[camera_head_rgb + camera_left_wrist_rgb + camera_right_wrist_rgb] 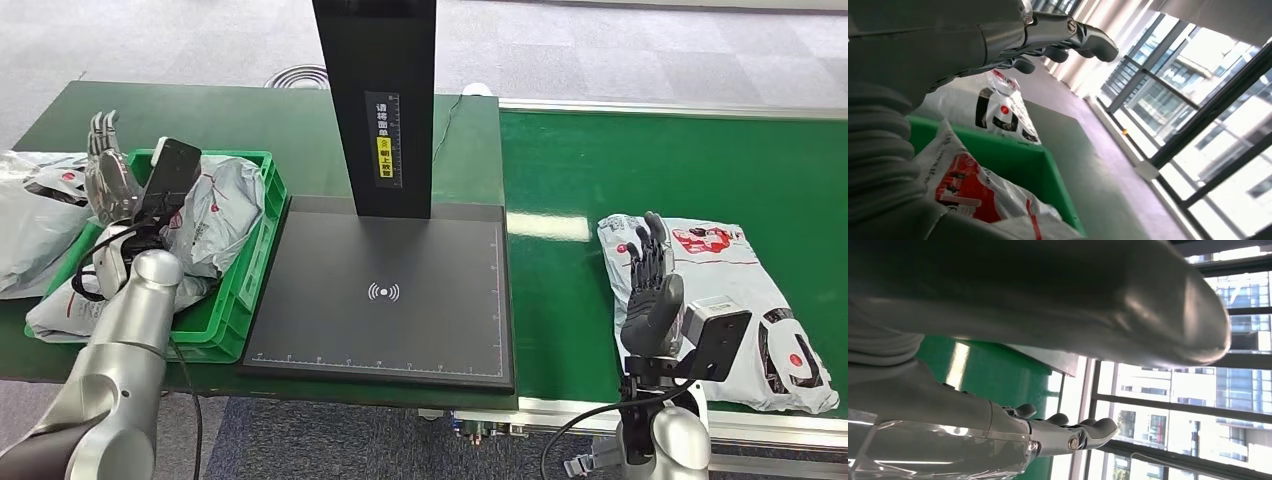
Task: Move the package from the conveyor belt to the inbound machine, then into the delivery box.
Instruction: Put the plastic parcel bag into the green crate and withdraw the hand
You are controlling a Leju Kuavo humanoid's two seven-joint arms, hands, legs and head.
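Your left hand [108, 175] hovers with fingers spread and empty over the green delivery box [258, 262], which already holds grey bags. The inbound machine [385, 290] plate sits bare mid-worktop. Your right hand [651, 290], fingers spread and holding nothing, hovers over the package [735, 290] lying flat on the conveyor belt [650, 160], likely poised to grasp.

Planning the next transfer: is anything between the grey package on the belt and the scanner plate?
Nothing visible. The grey plastic package lies on the green conveyor belt under the open right hand; the black inbound machine plate alongside is bare.
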